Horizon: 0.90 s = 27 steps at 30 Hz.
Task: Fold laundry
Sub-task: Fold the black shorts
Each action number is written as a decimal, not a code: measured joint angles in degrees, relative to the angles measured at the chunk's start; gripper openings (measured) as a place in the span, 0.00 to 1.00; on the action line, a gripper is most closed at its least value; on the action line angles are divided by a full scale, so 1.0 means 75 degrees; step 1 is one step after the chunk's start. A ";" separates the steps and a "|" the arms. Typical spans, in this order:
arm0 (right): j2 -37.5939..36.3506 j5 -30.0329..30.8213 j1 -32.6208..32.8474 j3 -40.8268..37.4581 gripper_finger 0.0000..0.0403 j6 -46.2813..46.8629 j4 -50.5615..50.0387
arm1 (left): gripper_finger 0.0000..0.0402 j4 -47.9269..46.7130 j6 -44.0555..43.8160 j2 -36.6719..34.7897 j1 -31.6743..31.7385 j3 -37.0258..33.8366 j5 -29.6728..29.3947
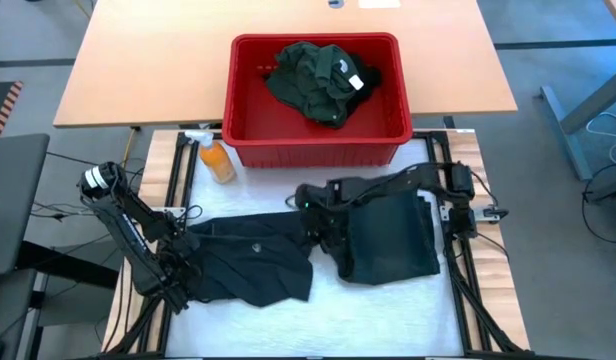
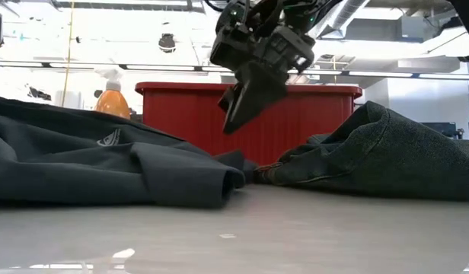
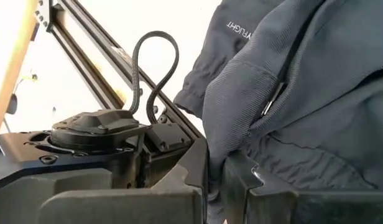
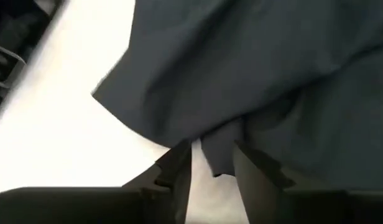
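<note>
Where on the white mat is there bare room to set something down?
Bare white mat runs along the near edge, below the black garment and the dark folded garment. The strip before the red plastic basket is crowded by the right gripper.

- A light wooden tabletop (image 1: 138,70) is stretching across the upper part of the high view.
- A white padded work surface (image 1: 388,310) is lying in front of it, framed by black metal rails (image 1: 178,165).
- A grey floor (image 1: 578,40) is showing on both sides of the furniture, with loose cables (image 1: 600,128) trailing over it at the right.
- A dark flat panel (image 1: 13,200) is sitting at the left edge.
- In the low view, bright light is flooding a white room behind the table, where a pale ceiling duct (image 2: 349,15) is running overhead and a thin yellow pole (image 2: 68,53) is standing at the left.
</note>
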 joint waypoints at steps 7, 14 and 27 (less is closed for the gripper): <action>0.0098 0.0692 0.0161 0.0009 0.54 -0.0258 0.0109 | 0.02 0.0166 0.0231 0.0000 0.0193 -0.0003 0.0039; 0.0591 0.0663 0.0189 -0.0014 0.57 -0.0095 0.0079 | 0.03 0.0175 0.0228 -0.0003 0.0251 -0.0003 -0.0009; 0.0539 0.0647 0.0192 -0.0009 0.05 0.0572 0.0225 | 0.03 0.0338 0.0155 0.0000 0.0289 -0.0009 -0.0017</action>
